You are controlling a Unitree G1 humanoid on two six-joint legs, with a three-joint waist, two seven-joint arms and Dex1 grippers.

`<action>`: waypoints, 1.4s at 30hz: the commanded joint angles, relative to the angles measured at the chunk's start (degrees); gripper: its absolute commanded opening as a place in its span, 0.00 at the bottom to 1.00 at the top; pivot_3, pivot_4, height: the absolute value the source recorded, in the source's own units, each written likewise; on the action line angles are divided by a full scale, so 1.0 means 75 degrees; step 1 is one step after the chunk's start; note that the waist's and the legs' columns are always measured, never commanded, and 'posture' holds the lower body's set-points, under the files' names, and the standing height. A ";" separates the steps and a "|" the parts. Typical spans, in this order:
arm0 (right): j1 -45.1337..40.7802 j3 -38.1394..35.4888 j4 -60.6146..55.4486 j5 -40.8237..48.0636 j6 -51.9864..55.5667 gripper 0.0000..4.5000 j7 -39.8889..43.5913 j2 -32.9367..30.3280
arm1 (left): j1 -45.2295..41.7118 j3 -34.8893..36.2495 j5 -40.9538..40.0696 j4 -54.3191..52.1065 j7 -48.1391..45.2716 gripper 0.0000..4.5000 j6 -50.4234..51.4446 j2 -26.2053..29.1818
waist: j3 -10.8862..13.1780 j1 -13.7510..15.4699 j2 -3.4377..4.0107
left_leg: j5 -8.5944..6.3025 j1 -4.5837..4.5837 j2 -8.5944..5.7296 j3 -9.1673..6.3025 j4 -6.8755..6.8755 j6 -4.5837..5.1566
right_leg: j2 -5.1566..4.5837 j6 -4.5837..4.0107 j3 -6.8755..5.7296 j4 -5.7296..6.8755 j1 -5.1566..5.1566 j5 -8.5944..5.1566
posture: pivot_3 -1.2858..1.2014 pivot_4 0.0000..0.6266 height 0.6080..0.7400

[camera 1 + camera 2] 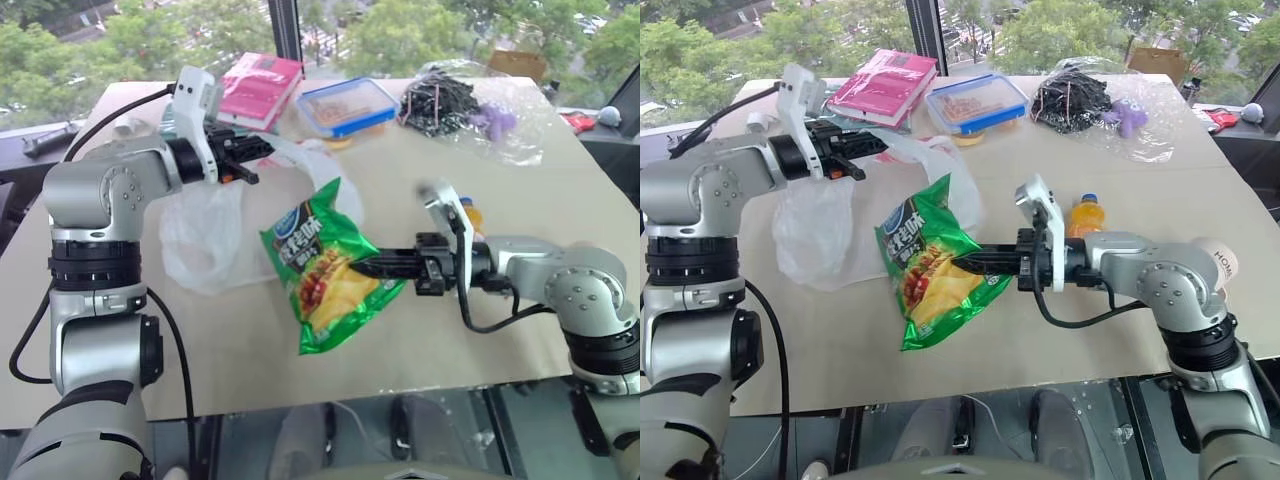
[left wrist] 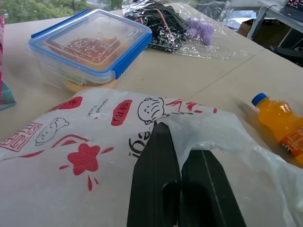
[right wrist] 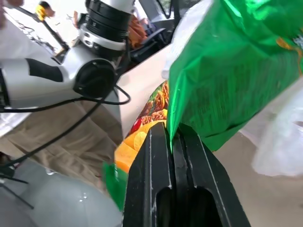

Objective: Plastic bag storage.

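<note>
The plastic bag, thin translucent white with red printed pictures, hangs from my left gripper down to the table at the left. That gripper is shut on the bag's upper edge. My right gripper points left and is shut on the edge of a green snack bag, which hangs just right of the plastic bag and overlaps its lower right side. In the right wrist view the green foil sits pinched between the black fingers.
At the table's far side lie a pink book, a blue-lidded food container and a clear bag with black bits and a purple thing. An orange juice bottle stands behind my right arm. The table's front edge is close.
</note>
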 commanded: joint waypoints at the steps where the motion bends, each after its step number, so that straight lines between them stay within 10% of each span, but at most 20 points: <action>1: -0.0511 0.0507 0.0483 -0.0339 0.0056 0.01 0.0141 0.0575 | -0.0017 0.0101 -0.0179 -0.0505 -0.0070 0.00 -0.0083 -0.0026 | 0.0001 -0.0043 0.0000 | 0.0001 0.0001 0.0000 0.0001 0.0000 -0.0001 | 0.0001 0.0000 0.0002 0.0003 0.0000 0.0000 | 0.52 0.24 1.00; 18: -0.1666 -0.1178 0.3637 -0.1788 -0.0480 0.01 -0.0796 0.2127 | 0.1374 0.0243 -0.1708 -0.2786 -0.0797 0.00 0.1435 0.0900 | 0.0002 -0.0166 0.0001 | 0.0006 -0.0100 -0.0001 0.0005 0.0007 -0.0011 | -0.0002 -0.0001 0.0007 0.0041 -0.0114 0.0002 | 0.52 0.24 1.00; 29: -0.1554 -0.1099 0.3715 -0.3707 -0.2384 0.01 -0.3389 0.4553 | 0.0299 0.1321 -0.2994 -0.3147 0.2174 0.00 0.3328 -0.2007 | 0.0005 -0.0238 -0.0003 | 0.0029 -0.0091 -0.0004 0.0006 0.0020 -0.0046 | 0.0000 -0.0002 0.0033 0.0118 -0.0145 0.0002 | 0.52 0.24 1.00; 38: -0.1946 -0.1005 0.5449 -0.3942 -0.3968 0.01 -0.3025 0.5854 | 0.0146 0.2556 -0.3587 -0.3205 0.4276 0.00 0.3779 -0.4002 | 0.0004 -0.0216 -0.0005 | 0.0032 -0.0090 -0.0006 0.0006 0.0022 -0.0050 | -0.0001 -0.0007 0.0033 0.0116 -0.0143 0.0005 | 0.52 0.24 1.00; 42: -0.1897 -0.0642 0.5903 -0.4061 -0.4212 0.41 -0.2457 0.5760 | 0.0432 0.2829 -0.3793 -0.3403 0.4673 0.00 0.3798 -0.4203 | 0.0004 -0.0277 -0.0005 | 0.0032 -0.0090 -0.0004 0.0007 0.0019 -0.0051 | 0.0001 -0.0008 0.0036 0.0115 -0.0145 0.0006 | 0.52 0.24 1.00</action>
